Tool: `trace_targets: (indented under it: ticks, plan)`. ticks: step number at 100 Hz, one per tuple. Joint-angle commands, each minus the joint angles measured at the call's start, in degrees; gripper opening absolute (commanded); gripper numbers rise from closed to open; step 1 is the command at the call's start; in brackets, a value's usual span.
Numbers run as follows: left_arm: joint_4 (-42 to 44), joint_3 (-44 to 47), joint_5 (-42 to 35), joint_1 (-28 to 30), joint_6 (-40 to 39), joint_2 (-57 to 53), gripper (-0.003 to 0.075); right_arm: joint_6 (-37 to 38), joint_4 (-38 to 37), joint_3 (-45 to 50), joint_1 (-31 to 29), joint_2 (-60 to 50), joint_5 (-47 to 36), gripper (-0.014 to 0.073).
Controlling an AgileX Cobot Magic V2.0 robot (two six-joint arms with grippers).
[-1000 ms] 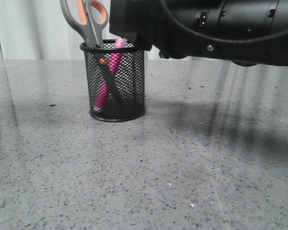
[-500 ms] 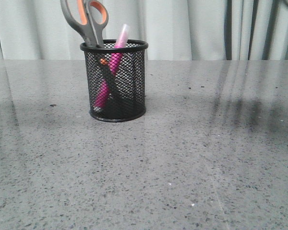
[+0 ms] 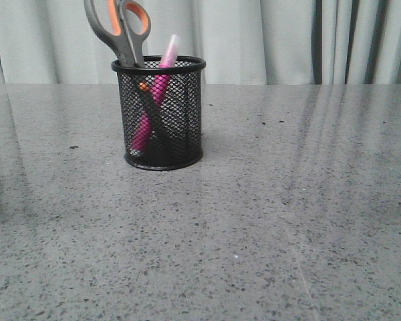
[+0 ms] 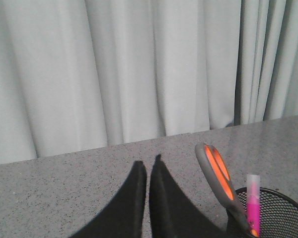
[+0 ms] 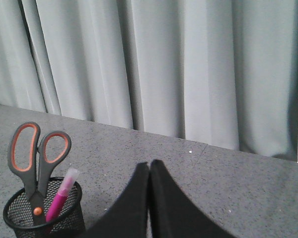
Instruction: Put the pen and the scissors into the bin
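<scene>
Only wrist views show closed left gripper (image 4: 148,166), right gripper (image 5: 149,166)

The bin (image 3: 159,114) is set upright on the counter (image 3: 267,221), left of the middle and toward the far side. The scissors (image 3: 120,30) are stood inside the bin with the blades down and the handles raised well above the rim, on the bin's left side. The pen (image 3: 157,90) is leaned inside the bin just right of the scissors, crossed by the blades lower down, with its top end raised a little above the rim. A curtain (image 3: 254,40) is hung behind the far edge of the counter. The near and right parts of the counter are seen in front of and beside the bin.
</scene>
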Motion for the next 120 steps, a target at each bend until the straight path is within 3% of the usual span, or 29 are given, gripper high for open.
trace_targets:
  ticks: [1, 25, 39, 48, 120]
  plan:
    - [-1.2, 2.86, -6.38, 0.28, -0.05, -5.15, -0.002, -0.74, 0.0, 3.53, -0.7, -6.1, -3.49, -0.0053]
    - [-4.68, 13.66, -6.29, 0.28, -0.05, -19.63, -0.002, -0.74, 0.0, 15.75, -0.7, -23.58, -1.03, -0.0053]
    - [-8.25, 19.97, -6.29, 0.28, -0.05, -26.73, -0.002, -0.74, 0.0, 18.95, -0.7, -31.31, 5.89, -0.0053]
    - [-10.12, 22.57, -6.99, 0.28, -0.05, -29.69, -0.002, -0.74, 0.11, 20.25, -0.7, -34.58, 6.0, -0.0054]
    - [-11.69, 23.34, -9.26, 0.28, -0.05, -31.39, -0.002, -0.74, 0.11, 20.36, -0.7, -35.83, 6.8, -0.0055]
